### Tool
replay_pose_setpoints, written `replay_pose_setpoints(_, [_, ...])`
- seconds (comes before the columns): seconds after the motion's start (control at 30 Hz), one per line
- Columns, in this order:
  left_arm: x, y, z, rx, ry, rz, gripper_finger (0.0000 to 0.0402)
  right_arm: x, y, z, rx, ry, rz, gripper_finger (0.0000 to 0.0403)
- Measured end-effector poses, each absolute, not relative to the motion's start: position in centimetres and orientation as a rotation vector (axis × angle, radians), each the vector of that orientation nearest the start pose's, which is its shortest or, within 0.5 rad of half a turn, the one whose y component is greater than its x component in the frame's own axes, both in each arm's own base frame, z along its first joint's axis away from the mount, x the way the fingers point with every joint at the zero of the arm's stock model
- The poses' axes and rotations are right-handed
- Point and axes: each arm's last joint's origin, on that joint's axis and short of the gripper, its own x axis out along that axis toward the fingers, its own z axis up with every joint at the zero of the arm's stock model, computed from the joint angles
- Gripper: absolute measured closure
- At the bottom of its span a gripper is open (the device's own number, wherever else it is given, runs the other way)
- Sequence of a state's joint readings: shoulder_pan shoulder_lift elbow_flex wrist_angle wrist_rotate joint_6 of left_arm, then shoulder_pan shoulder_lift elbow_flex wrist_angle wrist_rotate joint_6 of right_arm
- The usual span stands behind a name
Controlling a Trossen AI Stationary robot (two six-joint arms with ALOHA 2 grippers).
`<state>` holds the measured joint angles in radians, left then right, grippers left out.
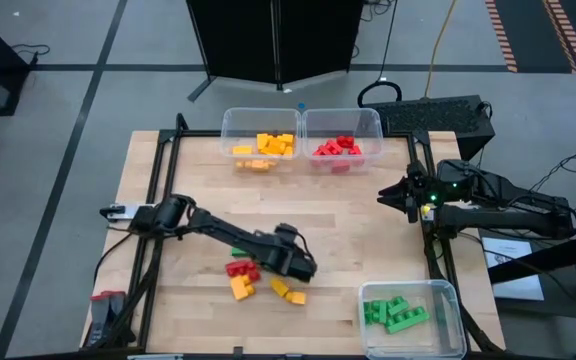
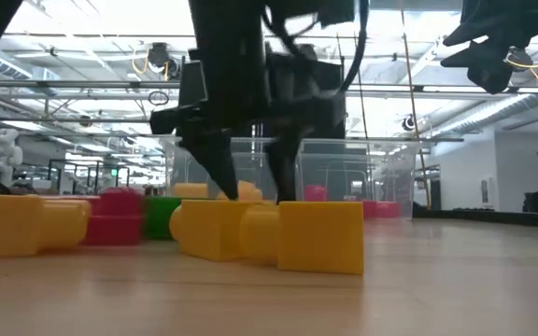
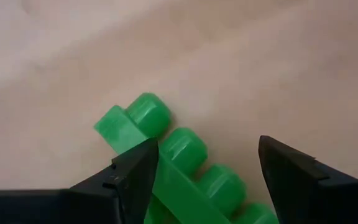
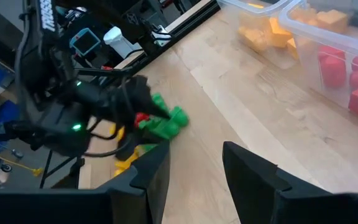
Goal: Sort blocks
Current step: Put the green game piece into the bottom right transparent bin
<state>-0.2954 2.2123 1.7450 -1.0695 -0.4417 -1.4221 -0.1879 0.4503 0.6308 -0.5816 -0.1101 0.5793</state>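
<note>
A green block (image 3: 185, 155) with a row of studs lies on the wooden table below the fingers of my open left gripper (image 3: 207, 146), which points steeply down over it (image 1: 303, 268). In the right wrist view the green block (image 4: 166, 121) shows just beside that gripper. The gripper hides it in the high view. Close by lie a red block (image 1: 240, 268) and three yellow blocks (image 1: 241, 289) (image 1: 288, 292). My right gripper (image 4: 194, 168) hovers open and holds nothing at the table's right edge (image 1: 393, 195). My left gripper comes from above, its fingers across the green block. One finger (image 3: 135, 177) is still above the block; I cannot tell whether it touches. The other finger (image 3: 291, 174) stands clear of the studs. The block lies flat on the table.
Two clear bins stand at the far edge, one with yellow blocks (image 1: 261, 140) and one with red blocks (image 1: 341, 140). A third bin with green blocks (image 1: 411, 318) sits at the near right corner. Bare wood lies between the pile and the bins.
</note>
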Motion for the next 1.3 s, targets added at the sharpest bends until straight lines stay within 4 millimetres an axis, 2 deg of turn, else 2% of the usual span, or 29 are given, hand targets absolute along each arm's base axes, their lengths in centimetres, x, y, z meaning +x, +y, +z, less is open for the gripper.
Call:
replay_pose_setpoints(0.23, [41.9,-6.1,17.7,-0.422,1.103,0.966,0.0159,10.0,-1.6,28.4,0.631,0.364,-0.19,0.0259])
replay_pose_setpoints(0.33, [42.1,-4.1,18.4,-0.331,1.192,0.839,0.0159,10.0,-1.6,28.4,0.631,0.364,-0.191,0.0259])
replay_pose_setpoints(0.4, [42.5,-3.4,19.3,-0.242,1.271,0.669,0.0159,10.0,-1.6,28.4,0.631,0.364,-0.191,0.0259])
replay_pose_setpoints(0.53, [42.8,-3.4,21.5,-0.081,1.384,0.36,0.0159,10.0,-1.6,28.4,0.631,0.363,-0.195,0.0259])
replay_pose_setpoints(0.63, [42.6,-4.5,22.5,0.109,1.434,0.131,0.0159,10.0,-1.6,28.4,0.63,0.364,-0.195,0.0259])
replay_pose_setpoints(0.77, [41.7,-6.2,22.7,0.441,1.51,-0.177,0.0159,10.0,-1.6,28.3,0.629,0.368,-0.196,0.0259])
replay_pose_setpoints(0.87, [41.3,-6.4,22.1,0.612,1.535,-0.316,0.0159,10.0,-1.6,28.3,0.618,0.37,-0.194,0.0259])
replay_pose_setpoints(0.97, [41.3,-5.6,21.4,0.66,1.544,-0.364,0.0159,10.0,-1.6,28.3,0.614,0.371,-0.194,0.0259])
replay_pose_setpoints(1.1, [41.3,-3.8,20.5,0.634,1.572,-0.345,0.0159,10.0,-1.6,28.3,0.603,0.372,-0.192,0.0259])
replay_pose_setpoints(1.2, [41.6,-2.9,20.4,0.62,1.551,-0.33,0.0159,10.0,-1.6,28.3,0.586,0.374,-0.188,0.0259])
replay_pose_setpoints(1.3, [41.7,-2.5,20.3,0.632,1.541,-0.386,0.0159,10.0,-1.6,28.3,0.58,0.374,-0.188,0.0259])
